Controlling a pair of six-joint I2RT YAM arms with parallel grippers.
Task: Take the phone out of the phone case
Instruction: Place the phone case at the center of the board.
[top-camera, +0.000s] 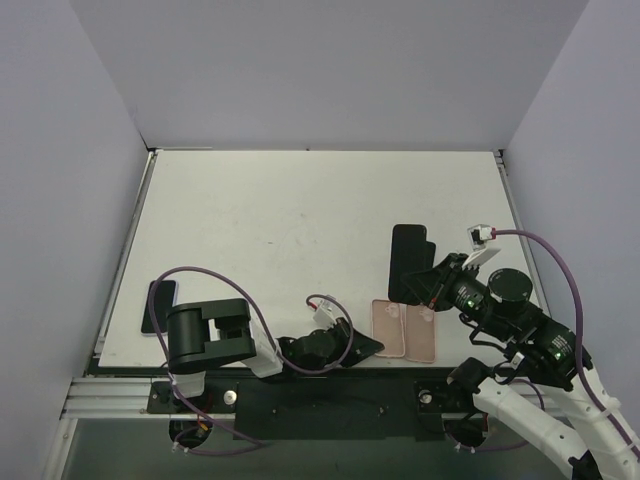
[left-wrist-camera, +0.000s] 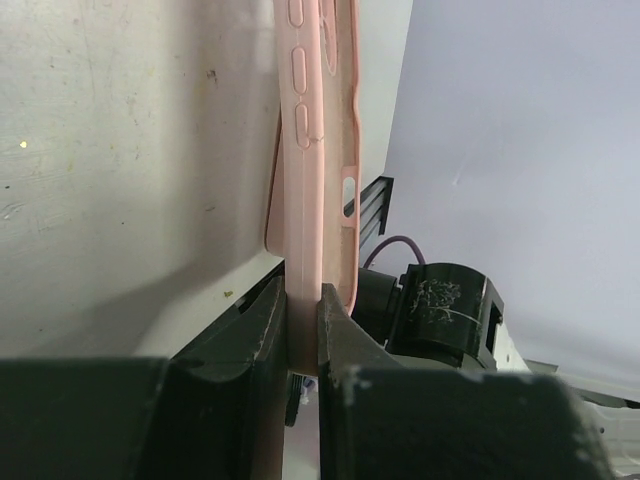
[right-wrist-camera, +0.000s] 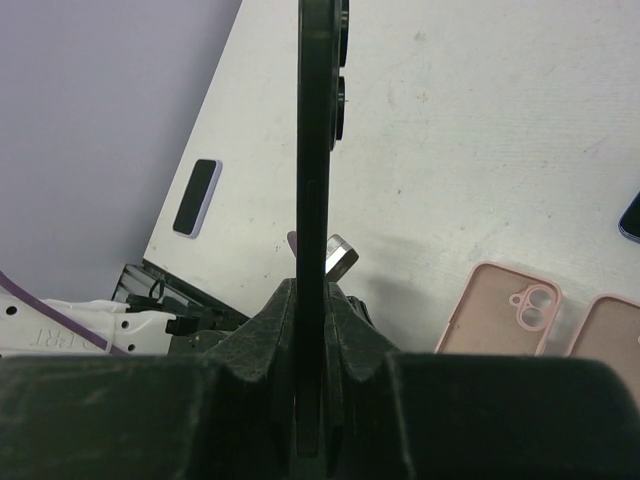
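My right gripper is shut on a black phone, holding it by its near end above the table. In the right wrist view the phone stands edge-on between the jaws of that gripper. My left gripper is shut on the edge of an empty pink case lying at the table's near edge. In the left wrist view that case runs edge-on up from the left gripper.
A second pink case lies right beside the held one; both show in the right wrist view. A phone in a lilac case lies at the near left of the white table.
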